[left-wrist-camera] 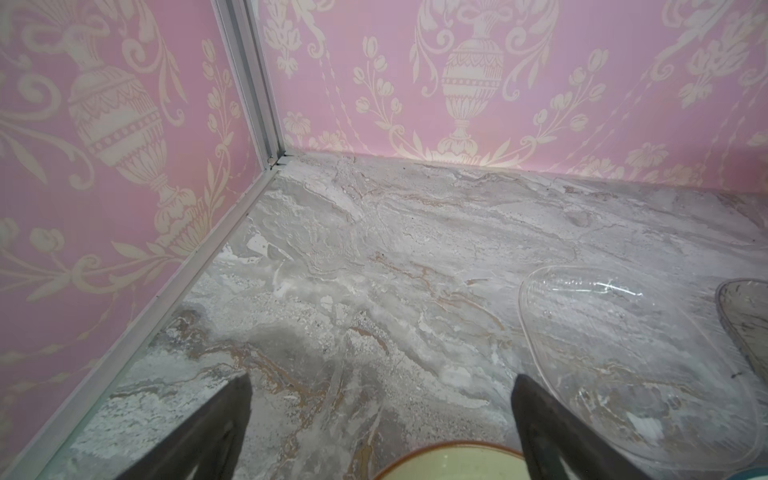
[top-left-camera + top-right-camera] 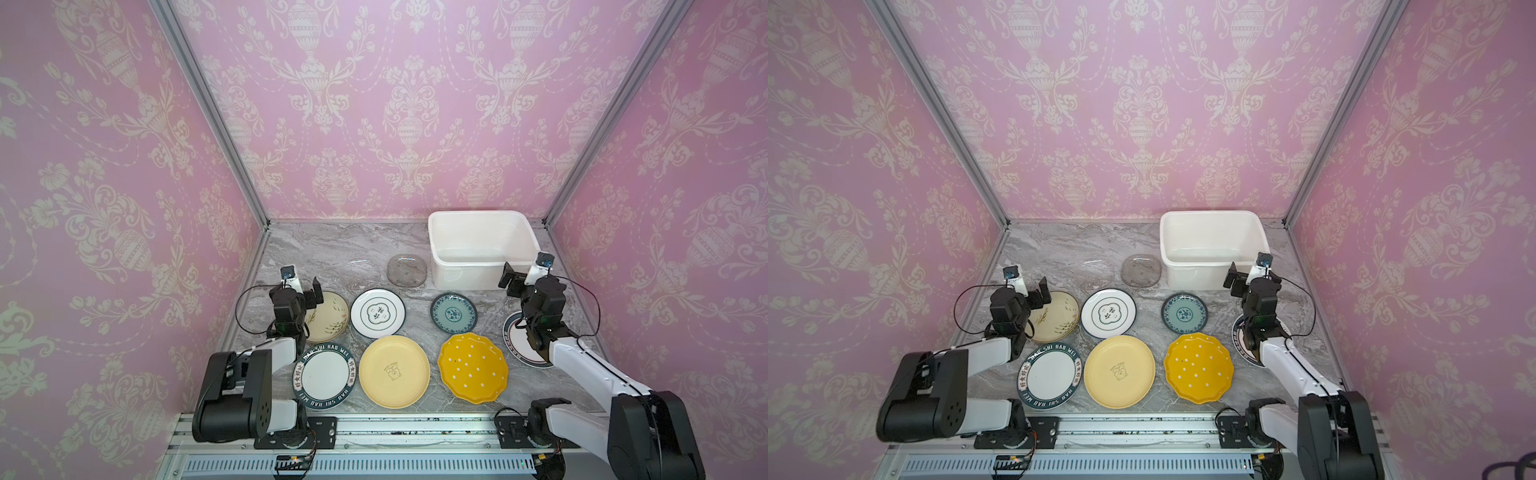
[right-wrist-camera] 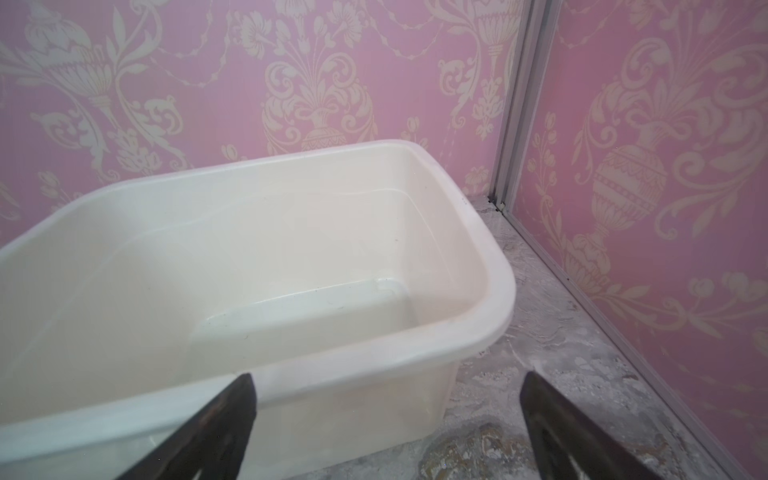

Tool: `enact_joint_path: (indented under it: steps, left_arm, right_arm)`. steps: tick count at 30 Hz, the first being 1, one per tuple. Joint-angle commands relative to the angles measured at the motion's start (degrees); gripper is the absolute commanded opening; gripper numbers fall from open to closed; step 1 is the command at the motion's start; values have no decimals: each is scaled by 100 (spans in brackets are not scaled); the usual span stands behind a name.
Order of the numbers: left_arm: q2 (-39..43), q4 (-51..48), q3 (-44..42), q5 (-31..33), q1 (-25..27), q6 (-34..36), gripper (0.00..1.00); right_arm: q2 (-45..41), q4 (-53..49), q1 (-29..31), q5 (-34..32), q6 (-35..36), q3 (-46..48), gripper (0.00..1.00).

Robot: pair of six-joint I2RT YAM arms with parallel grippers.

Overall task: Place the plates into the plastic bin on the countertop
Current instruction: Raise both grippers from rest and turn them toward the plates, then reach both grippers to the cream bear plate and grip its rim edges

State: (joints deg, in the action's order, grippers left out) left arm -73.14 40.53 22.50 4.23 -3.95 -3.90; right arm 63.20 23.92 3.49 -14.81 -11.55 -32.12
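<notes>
Progress is nil: the bin (image 2: 461,277) sits empty, and all nine plates (image 2: 394,371) lie on the worktop (image 2: 316,245) before and beside it. The left pincer (image 1: 382,376), well apart from the bin, and the right pincer (image 3: 387,375), by its near rim, gape wide, holding nothing.

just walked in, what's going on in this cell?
Nothing is in hand yet. Both grippers are open and empty: the left gripper hovers by the cream plate, and the right gripper is at the near corner of the plastic bin. All nine plates lie on the countertop, one partly under the right arm. The bin is empty.
</notes>
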Motion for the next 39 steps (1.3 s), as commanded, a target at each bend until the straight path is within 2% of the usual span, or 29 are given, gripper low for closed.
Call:
enact_joint_path:
  steps: [1,4,6,7,9,12,15,17,21,24,27,29,34,39]
  left_arm:
    - [963,-1955,554,336,12,-180,99]
    - [1878,-4065,1168,1095,-47,-1388,99]
    - [2476,-4877,1322,1078,-150,-2005,99]
    - [2781,-5199,1294,927,-221,-2327,99]
    - [3272,-5552,1256,144,-443,-2491,99]
    - [3600,-6646,1589,-674,-502,-2836,97]
    - [3700,-7748,1896,-1536,-477,-3162,97]
    - [3796,-8359,2100,-2021,-430,-3235,97]
    - [3695,-9405,2416,-2516,-299,-3253,94]
    - [3510,-9859,2571,-2764,67,-3214,93]
    - [3455,-9971,2619,-2481,818,-3375,93]
    - [3316,-9934,2619,-2295,1331,-3586,93]
    - [2506,-9838,2696,-2110,2495,-3774,92]
    - [1782,-10069,2936,-2147,3166,-3768,91]
  right_arm:
    - [-245,-2434,30,177,-1319,-965,100]
    - [-412,-3331,-47,888,-2137,-1506,100]
    - [-634,-3569,-125,1213,-2702,-1577,100]
    - [-823,-3601,-187,1397,-2998,-1532,100]
    - [-1283,-3269,-327,1690,-3486,-1220,100]
    - [-1922,-2561,-433,2144,-3898,-747,100]
    - [-2047,-3245,-428,2619,-3811,-1053,100]
    - [-2005,-4078,-316,2895,-3524,-1425,99]
    - [-2103,-5205,535,2620,-3127,-1732,96]
    - [-2155,-5551,1468,2297,-3224,-1618,95]
    - [-1845,-5671,2320,2306,-3274,-1539,94]
    - [-1412,-5862,2866,2272,-3068,-1620,93]
    - [-171,-6090,3636,2405,-2434,-2027,93]
    - [742,-6136,4020,2577,-1966,-2405,93]
